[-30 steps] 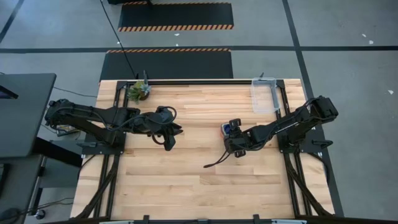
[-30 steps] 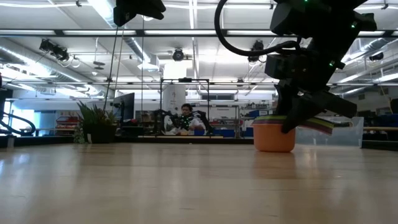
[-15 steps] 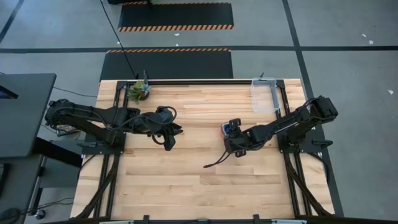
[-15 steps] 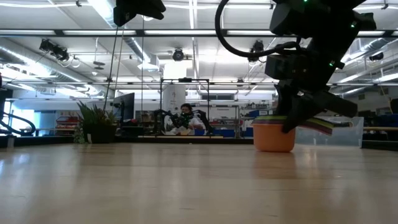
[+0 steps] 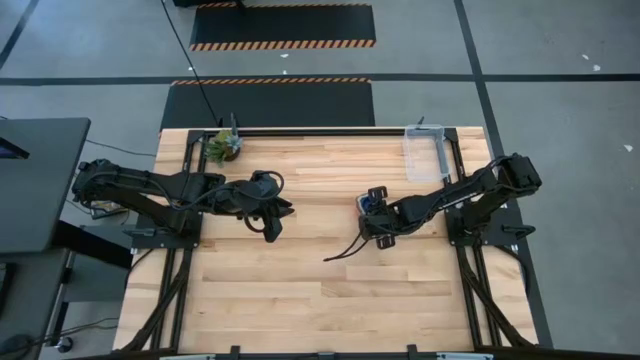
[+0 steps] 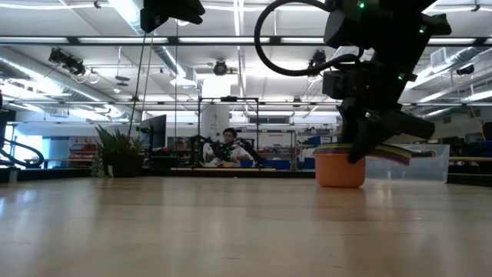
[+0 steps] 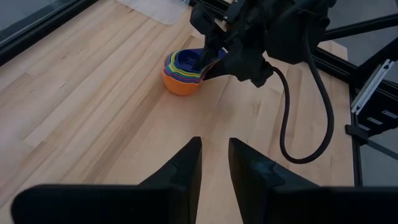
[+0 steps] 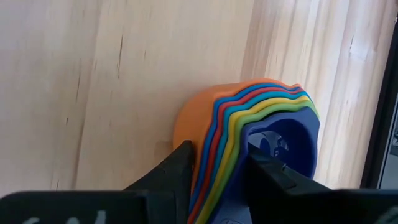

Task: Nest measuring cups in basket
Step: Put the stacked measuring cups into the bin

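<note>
The measuring cups sit nested in one stack, orange outermost and dark blue innermost, with the orange cup's base on the table right of centre. Their stacked handles stick out level to one side. My right gripper reaches down onto the stack and is shut on it. My left gripper hovers above the table's left middle, open, with nothing between its fingers. The clear basket stands at the far right edge, apart from the cups. My right gripper pinches the layered rims and handles of the nested cups where the handles leave the bowls. One finger lies against the orange outer side and the other on the dark blue inner side. It comes slanting down from the table's right. The stack stands upright on the table.
A small potted plant stands at the far left corner. A dark cable trails from my right arm over the table's middle. Bare wood lies between the two arms and toward the near edge. A person sits in the room beyond the table.
</note>
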{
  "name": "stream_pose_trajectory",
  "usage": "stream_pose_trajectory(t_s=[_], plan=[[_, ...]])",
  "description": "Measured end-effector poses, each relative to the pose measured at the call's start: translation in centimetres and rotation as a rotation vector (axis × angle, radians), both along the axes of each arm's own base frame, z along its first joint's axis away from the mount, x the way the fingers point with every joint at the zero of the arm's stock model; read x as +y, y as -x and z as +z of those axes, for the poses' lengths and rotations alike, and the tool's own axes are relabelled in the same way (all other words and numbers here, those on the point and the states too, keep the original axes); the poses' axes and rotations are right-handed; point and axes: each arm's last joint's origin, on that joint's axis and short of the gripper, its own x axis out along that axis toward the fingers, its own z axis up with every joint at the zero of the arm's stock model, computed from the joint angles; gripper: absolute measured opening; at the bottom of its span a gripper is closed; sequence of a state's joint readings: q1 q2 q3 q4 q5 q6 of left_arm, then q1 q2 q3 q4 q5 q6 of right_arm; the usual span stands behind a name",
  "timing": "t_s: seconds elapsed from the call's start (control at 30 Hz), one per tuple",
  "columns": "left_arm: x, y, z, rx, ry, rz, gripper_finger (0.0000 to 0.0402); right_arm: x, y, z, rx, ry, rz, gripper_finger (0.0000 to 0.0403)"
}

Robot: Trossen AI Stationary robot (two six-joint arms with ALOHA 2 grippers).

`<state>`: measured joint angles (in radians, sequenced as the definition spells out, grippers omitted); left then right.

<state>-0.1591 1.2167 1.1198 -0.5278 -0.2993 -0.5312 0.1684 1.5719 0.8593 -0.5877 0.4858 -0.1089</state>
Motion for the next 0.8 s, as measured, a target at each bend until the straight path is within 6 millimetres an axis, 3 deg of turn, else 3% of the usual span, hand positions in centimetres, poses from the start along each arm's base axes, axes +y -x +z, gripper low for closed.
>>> stream_pose_trajectory(t_s=[0.8], plan=[[0.00, 0.00, 0.00, 0.000, -0.001, 0.000, 0.0087, 0.05, -0.27, 0.15, -0.029, -0.025, -0.006, 0.0123]])
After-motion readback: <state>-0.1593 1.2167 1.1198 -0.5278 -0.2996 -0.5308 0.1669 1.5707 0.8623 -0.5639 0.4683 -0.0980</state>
